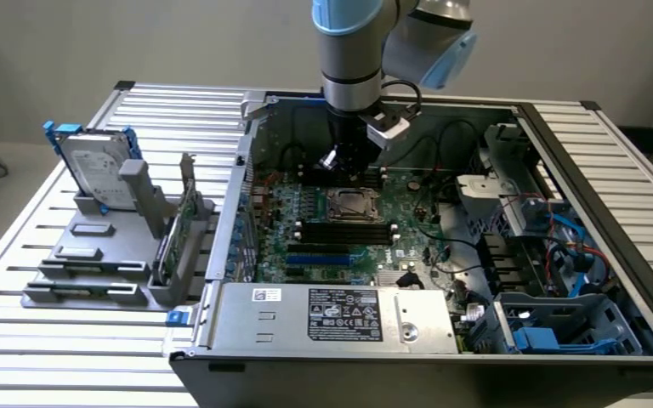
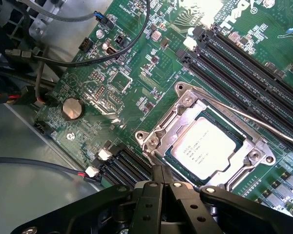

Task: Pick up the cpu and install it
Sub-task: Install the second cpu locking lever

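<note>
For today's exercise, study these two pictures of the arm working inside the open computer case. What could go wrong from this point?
1. The cpu lies in the socket with the frame down and the retention lever raised, so it may not be secured; a bump could shift it.
2. The gripper, shut and empty, hangs close above the socket edge; a careless move might strike the frame.
3. Loose cables run nearby and could snag the arm.

My fingers (image 2: 162, 181) are pressed together with nothing between them, tips hanging just above the near edge of the socket (image 2: 158, 134). The cpu (image 2: 206, 150) lies flat inside that metal frame, just beyond my tips, printed side up. A thin lever (image 2: 244, 116) runs along the frame's far side. Black memory slots (image 2: 244, 68) lie further off; a coin cell (image 2: 72, 108) sits well aside.
</note>
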You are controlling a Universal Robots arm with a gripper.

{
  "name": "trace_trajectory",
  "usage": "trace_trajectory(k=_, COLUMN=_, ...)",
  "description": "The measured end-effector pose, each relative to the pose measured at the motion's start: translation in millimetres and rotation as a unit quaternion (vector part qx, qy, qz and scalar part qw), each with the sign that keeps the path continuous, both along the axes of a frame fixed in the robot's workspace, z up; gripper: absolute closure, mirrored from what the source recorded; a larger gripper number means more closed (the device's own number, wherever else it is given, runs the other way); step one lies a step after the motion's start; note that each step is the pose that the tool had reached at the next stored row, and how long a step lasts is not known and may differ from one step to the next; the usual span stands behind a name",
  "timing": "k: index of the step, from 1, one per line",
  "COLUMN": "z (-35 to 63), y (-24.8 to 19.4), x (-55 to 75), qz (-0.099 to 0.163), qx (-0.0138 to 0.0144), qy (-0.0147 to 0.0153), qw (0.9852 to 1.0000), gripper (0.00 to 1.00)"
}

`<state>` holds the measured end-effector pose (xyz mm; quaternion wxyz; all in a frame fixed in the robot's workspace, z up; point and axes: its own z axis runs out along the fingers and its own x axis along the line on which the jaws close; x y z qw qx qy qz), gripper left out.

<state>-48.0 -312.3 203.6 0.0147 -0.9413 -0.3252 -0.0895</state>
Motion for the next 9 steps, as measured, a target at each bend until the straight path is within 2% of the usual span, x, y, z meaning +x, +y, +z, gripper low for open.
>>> trace_trajectory(k=9, z=0.0, y=0.0, x=0.0, qz=0.0, qx=0.0, qy=0.0, qw=1.0, gripper=0.89)
